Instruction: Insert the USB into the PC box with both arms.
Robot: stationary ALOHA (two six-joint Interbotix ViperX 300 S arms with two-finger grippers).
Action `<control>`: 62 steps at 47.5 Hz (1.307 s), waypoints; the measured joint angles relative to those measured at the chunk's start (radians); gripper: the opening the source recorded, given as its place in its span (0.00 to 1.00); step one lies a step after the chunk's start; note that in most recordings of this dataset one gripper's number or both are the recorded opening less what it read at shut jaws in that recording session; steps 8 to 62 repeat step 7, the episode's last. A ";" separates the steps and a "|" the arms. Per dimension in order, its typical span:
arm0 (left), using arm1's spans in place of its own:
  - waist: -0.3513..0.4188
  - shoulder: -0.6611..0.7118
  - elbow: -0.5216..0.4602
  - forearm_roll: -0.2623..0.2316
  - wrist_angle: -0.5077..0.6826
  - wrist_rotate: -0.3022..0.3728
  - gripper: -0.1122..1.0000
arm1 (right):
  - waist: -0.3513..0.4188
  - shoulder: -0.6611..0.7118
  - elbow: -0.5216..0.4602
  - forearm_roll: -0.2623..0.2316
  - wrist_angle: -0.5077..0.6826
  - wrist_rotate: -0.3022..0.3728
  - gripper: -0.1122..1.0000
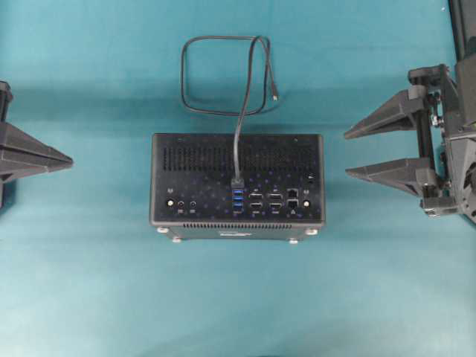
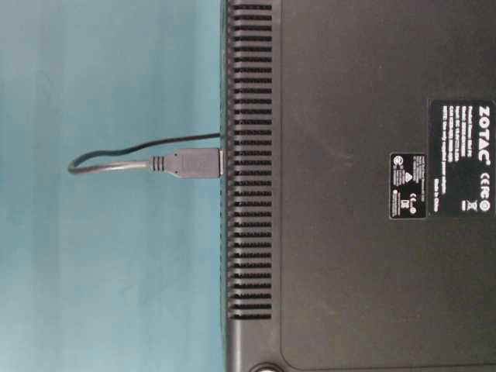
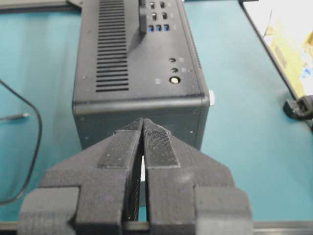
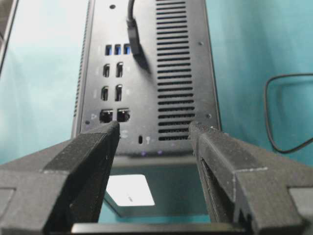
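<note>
Thin black USB cable [image 1: 239, 134] plugged into black rectangular PC box [image 1: 238, 160] on teal bench [image 1: 89, 282] — left hand [image 3: 143, 128] pinched together, right hand [image 1: 348, 152] spread apart, both clear of box.

The PC box [image 1: 238, 186] sits mid-bench [image 1: 89, 297]; the USB [image 1: 227, 74] loops behind it, its plug apparently in a port. The left pincer [image 1: 67, 158] and right pincer [image 1: 349, 154] flank the box.

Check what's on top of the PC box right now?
On the PC box, only the USB plug stands in a blue port, its cable running off to a loop on the table. How deep the plug sits is hidden.
</note>
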 measured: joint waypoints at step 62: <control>0.000 0.000 0.000 -0.002 0.000 0.000 0.10 | 0.000 0.000 0.000 0.002 0.000 0.000 0.71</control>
